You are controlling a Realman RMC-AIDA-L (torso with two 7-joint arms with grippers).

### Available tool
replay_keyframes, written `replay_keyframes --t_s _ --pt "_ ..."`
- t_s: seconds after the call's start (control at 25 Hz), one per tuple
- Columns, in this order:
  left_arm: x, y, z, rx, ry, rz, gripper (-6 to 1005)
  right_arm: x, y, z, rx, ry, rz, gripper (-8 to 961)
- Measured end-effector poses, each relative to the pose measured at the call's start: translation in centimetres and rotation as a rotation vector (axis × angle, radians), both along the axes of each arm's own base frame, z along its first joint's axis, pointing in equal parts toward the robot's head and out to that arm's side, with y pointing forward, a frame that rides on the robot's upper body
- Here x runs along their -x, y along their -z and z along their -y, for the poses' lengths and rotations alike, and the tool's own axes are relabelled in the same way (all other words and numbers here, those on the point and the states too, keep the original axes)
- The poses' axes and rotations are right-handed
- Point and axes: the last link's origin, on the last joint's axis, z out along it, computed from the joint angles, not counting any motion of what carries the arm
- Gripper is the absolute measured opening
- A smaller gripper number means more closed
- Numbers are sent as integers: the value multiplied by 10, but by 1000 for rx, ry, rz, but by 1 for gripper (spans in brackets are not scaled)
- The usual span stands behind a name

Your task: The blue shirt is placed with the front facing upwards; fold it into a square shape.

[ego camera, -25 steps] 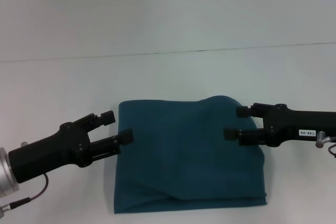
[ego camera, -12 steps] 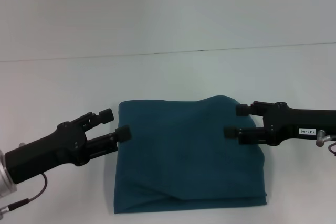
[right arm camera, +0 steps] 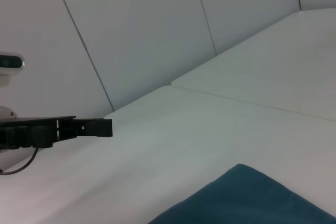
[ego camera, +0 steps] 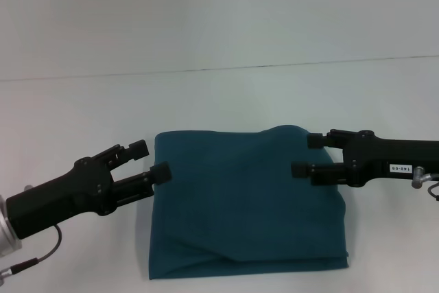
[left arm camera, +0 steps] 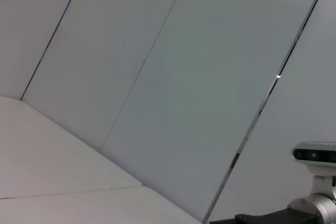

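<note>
Dark teal-blue cotton shirt [ego camera: 247, 204] lies folded into a rough square on the white table [ego camera: 82, 114], plain side up. Left gripper [ego camera: 149, 159] at its left edge, fingers apart, empty. Right gripper [ego camera: 307, 155] above its right rear corner, fingers apart, empty.

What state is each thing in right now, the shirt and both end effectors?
Dark teal-blue cotton shirt: folded into a rough square, plain side up, flat on the white table.
Left end effector: open, empty, at the shirt's left edge.
Right end effector: open, empty, above the shirt's right side.
</note>
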Motion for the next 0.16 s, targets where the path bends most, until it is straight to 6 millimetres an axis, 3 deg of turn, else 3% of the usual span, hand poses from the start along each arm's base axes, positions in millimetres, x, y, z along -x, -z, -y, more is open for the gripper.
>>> replay_keyframes --t_s 0.16 --pt "-1 1 0 2 2 0 898 1 0 -1 -1 -2 -1 932"
